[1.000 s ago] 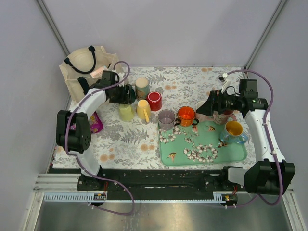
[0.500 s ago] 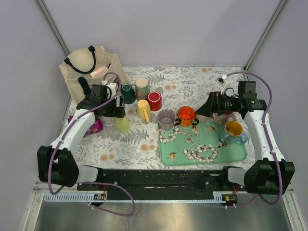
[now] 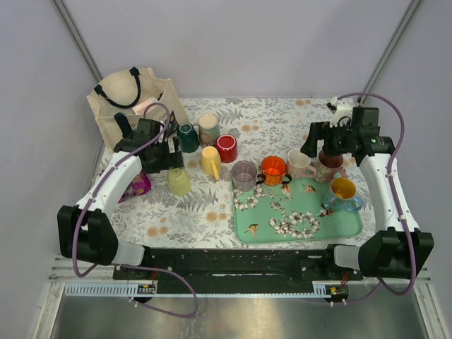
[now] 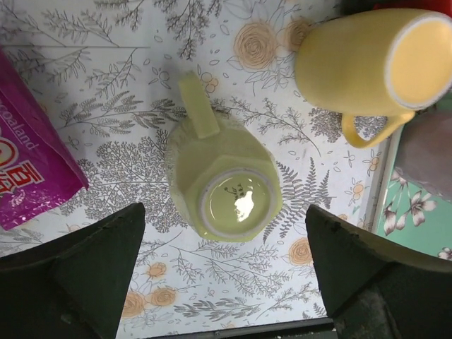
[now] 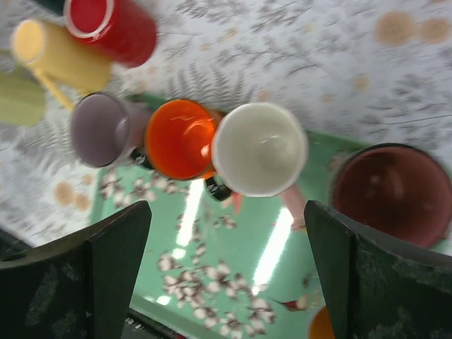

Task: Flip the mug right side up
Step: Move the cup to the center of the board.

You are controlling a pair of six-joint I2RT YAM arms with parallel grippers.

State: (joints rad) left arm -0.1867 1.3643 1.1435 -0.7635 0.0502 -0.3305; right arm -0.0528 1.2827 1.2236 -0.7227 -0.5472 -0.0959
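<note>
The light green mug (image 3: 179, 182) stands upside down on the floral tablecloth, base up, with its handle pointing toward the back. In the left wrist view the mug (image 4: 224, 191) lies just ahead of the fingers. My left gripper (image 3: 168, 161) (image 4: 226, 282) is open and empty, hovering above the mug without touching it. My right gripper (image 3: 311, 143) (image 5: 226, 275) is open and empty, pointing left and slanting down over the back of the green tray (image 3: 311, 227), above a white and pink mug (image 3: 300, 164) (image 5: 260, 148).
A yellow mug (image 3: 210, 161) (image 4: 371, 63), a red mug (image 3: 227, 148), a teal mug (image 3: 188, 136) and a patterned mug (image 3: 208, 128) stand behind the green one. Purple (image 3: 244, 174), orange (image 3: 273, 169), maroon (image 3: 330, 164) and blue (image 3: 342, 192) mugs crowd the tray. A magenta packet (image 4: 28, 162) lies to the left and a tote bag (image 3: 131, 99) at the back left.
My left arm pulled back from the teal mug and now hovers over the green mug, which sits nearer the front. My right gripper moved back and to the right, still pointing left at a slant, uncovering the white mug.
</note>
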